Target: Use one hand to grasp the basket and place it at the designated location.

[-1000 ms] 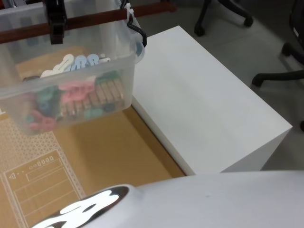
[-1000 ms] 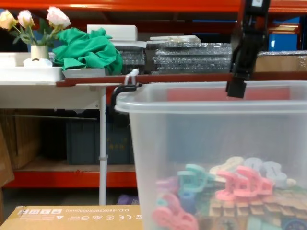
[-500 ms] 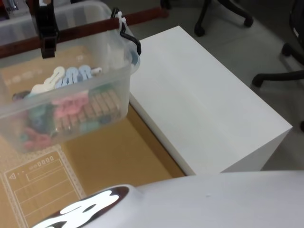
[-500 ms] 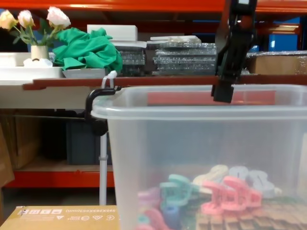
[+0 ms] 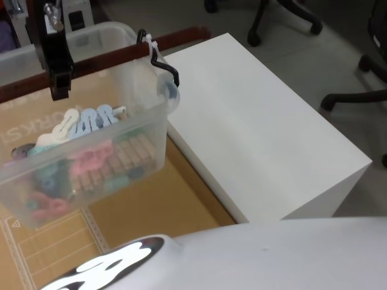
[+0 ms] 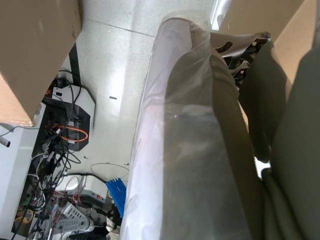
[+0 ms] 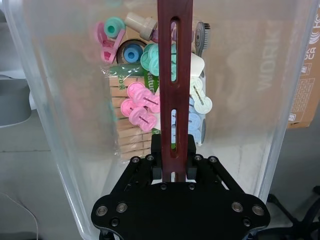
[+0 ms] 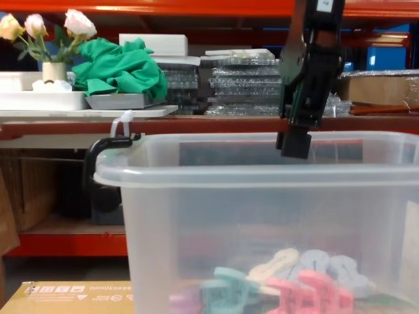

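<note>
Nearest you lies the cardboard box (image 5: 145, 205); over it hangs the basket (image 5: 148, 130) of clothes pegs (image 5: 91, 154), just beside the white table (image 5: 254, 121); your right pincer (image 5: 57, 81) is clenched on its red-brown handle bar (image 5: 109, 55); orange shelving (image 8: 163, 8) stands behind.

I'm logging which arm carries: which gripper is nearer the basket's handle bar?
Right. The right gripper is clamped on the handle bar of the basket. The left gripper seems parked apart: its wrist view faces floor and cables.
</note>
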Available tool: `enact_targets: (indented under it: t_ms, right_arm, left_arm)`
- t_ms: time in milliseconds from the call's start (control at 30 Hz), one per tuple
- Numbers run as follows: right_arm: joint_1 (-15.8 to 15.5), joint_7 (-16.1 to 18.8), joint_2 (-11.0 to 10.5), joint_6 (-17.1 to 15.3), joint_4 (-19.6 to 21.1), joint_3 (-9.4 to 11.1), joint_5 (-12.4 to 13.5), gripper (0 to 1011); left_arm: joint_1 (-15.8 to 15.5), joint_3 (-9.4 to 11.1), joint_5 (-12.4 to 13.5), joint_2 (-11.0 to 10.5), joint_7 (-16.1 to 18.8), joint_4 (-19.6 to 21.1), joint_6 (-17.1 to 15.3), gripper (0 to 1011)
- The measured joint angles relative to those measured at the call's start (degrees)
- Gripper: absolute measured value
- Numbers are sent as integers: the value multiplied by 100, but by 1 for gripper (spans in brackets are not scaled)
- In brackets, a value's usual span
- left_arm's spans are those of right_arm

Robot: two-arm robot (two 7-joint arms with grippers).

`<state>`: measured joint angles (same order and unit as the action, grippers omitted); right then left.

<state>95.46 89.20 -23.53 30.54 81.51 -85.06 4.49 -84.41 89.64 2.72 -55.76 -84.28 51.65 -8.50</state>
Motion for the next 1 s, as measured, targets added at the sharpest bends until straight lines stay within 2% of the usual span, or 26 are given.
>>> enact_targets:
  t_ms: [433,1000]
  right_arm:
    - [77,-111,7,-126,211,-102,140,240]
    - [123,-242,260,-136,229,-147,261,240]
  left_arm:
    - [0,0,0,0,0,1,0,0]
    - [0,0,0,0,0,1,0,0]
